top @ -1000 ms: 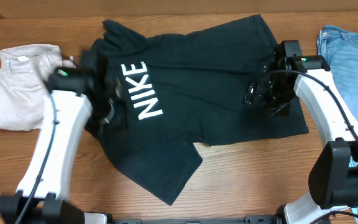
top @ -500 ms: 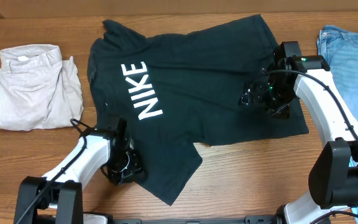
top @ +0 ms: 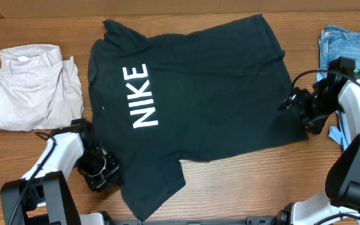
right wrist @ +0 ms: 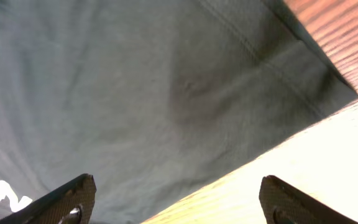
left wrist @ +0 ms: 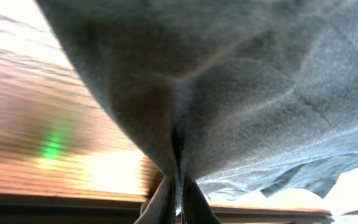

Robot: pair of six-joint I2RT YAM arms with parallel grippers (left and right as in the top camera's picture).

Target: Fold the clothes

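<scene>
The black T-shirt [top: 199, 94] with white "NIKE" lettering lies face up on the wooden table [top: 242, 175], sleeves toward the left. My left gripper [top: 105, 170] is shut on the shirt's lower left sleeve edge; in the left wrist view the fingers [left wrist: 178, 198] pinch a fold of dark cloth [left wrist: 241, 93] that hangs above them. My right gripper [top: 292, 103] is open at the shirt's hem on the right; in the right wrist view its fingers [right wrist: 176, 196] straddle the hem edge [right wrist: 166, 93] above bare wood, holding nothing.
Folded pale beige trousers [top: 33, 87] lie at the left, close to the shirt's sleeve. Light-blue jeans [top: 349, 40] lie at the right edge, partly under my right arm.
My left gripper has swept from the collar side down to the lower sleeve and closed on it, dragging it left. My right gripper has moved right, off the shirt body to the hem.
</scene>
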